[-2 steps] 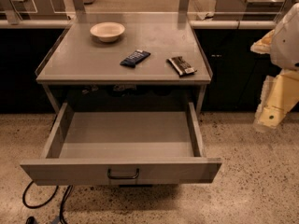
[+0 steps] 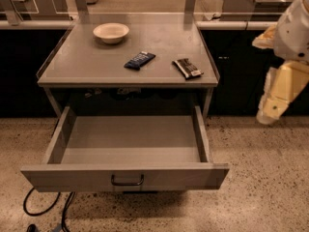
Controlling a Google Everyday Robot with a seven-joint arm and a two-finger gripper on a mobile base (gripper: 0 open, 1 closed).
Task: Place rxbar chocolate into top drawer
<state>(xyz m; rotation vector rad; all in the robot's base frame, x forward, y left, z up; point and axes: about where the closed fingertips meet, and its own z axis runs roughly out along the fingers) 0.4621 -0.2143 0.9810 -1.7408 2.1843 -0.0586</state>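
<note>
The rxbar chocolate [image 2: 187, 67], a black-brown bar with a white label, lies flat on the right part of the grey table top [image 2: 87, 64]. The top drawer [image 2: 130, 175] below is pulled wide open and holds nothing; its dark curved handle [image 2: 127, 180] is at the front centre. My gripper [image 2: 274, 98], pale yellow below a white arm, hangs at the right edge of the view. It is to the right of the table, apart from the bar, and holds nothing that I can see.
A dark blue wrapped bar [image 2: 139, 60] lies mid-table, left of the rxbar. A cream bowl [image 2: 111, 32] sits at the back left. Black cables [image 2: 46, 209] run over the speckled floor under the drawer's left front corner. Dark counters flank the table.
</note>
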